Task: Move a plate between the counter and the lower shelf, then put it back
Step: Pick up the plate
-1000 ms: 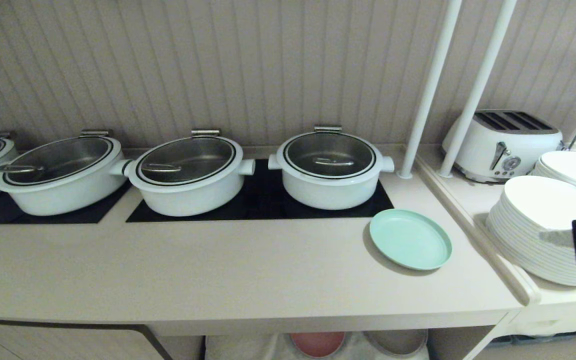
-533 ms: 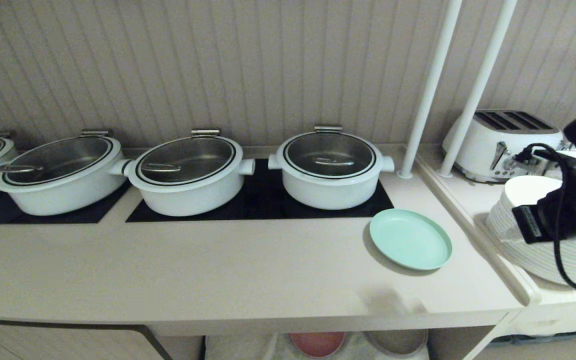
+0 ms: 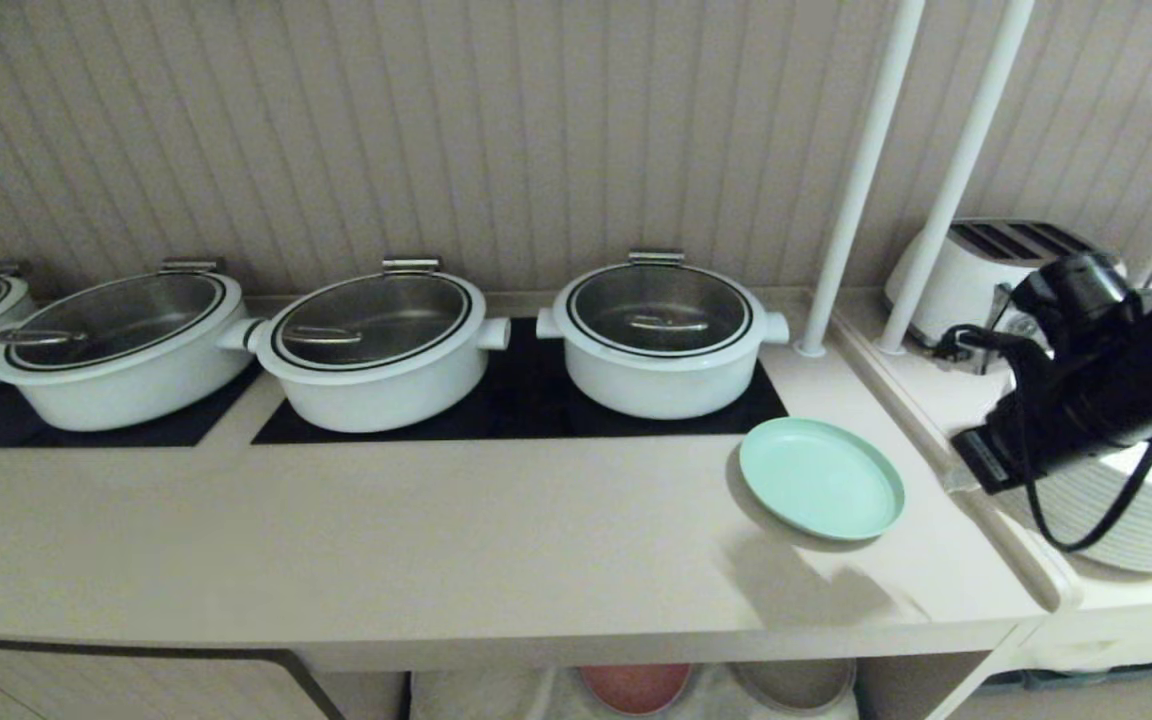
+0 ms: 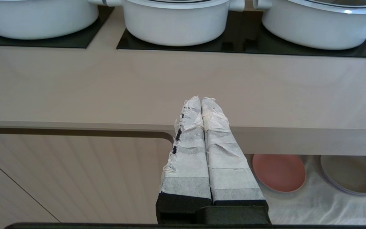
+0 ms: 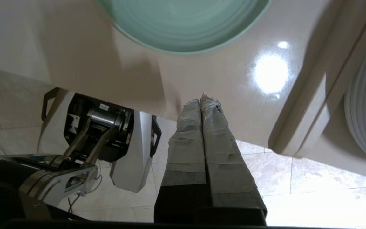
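plate (image 3: 821, 478): flat on counter (image 3: 436, 540), right end
right gripper (image 5: 203, 98): fingers pressed together, empty, beside plate
left gripper (image 4: 201, 101): fingers together, empty

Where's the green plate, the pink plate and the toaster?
green plate (image 3: 821, 478), head view, middle of its flat inside.
pink plate (image 4: 279, 172), left wrist view, its centre.
toaster (image 3: 956, 280), head view, its white side.

Head camera high, angled down across the counter (image 3: 436, 540), left wrist camera low, behind its closed gripper (image 4: 201, 101), facing the counter front, right wrist camera above its gripper (image 5: 202, 98), looking down, sharing the plate (image 5: 183, 25).
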Available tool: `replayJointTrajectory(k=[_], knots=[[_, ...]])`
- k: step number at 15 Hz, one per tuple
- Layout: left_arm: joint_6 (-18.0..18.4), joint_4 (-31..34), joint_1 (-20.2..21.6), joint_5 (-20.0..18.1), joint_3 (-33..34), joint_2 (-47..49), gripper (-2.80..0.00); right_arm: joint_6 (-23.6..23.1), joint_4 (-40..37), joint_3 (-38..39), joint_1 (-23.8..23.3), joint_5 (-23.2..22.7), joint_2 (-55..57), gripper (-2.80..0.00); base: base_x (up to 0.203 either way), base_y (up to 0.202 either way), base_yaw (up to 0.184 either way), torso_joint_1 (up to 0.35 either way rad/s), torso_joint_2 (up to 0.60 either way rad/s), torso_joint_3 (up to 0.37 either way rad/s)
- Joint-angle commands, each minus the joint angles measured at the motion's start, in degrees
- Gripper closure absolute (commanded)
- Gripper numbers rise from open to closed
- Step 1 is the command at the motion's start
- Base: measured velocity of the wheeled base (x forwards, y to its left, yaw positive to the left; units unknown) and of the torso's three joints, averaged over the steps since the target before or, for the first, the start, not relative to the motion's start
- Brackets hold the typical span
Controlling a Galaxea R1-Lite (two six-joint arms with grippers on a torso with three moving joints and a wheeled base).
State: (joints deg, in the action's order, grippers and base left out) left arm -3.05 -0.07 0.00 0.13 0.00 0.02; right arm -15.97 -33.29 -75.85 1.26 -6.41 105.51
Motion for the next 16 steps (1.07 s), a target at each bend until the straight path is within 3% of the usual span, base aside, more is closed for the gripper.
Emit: replayJointTrajectory(k=[1,14,15,16], knots=[[0.0,0.0,0.0,0.0,0.0,0.0,0.00,-0.3,-0.2,-2.6,0.0,-0.1,4.7,0.00,0.000,0.000,0.000,0.000,0.00,0.000],[0.0,0.0,0.0,0.0,0.0,0.0,0.00,0.5,-0.6,-17.2,-2.7,0.3,18.1,0.00,0.000,0.000,0.000,0.000,0.00,0.000],[0.0,0.0,0.0,0.0,0.0,0.0,0.00,0.5,-0.8,-17.8,-3.2,0.3,18.6,-2.80,0.000,0.000,0.000,0.000,0.00,0.000],[0.0,0.0,0.0,0.0,0.0,0.0,0.00,0.5,-0.7,-18.1,-3.3,0.3,19.0,-2.80,0.000,0.000,0.000,0.000,0.00,0.000]])
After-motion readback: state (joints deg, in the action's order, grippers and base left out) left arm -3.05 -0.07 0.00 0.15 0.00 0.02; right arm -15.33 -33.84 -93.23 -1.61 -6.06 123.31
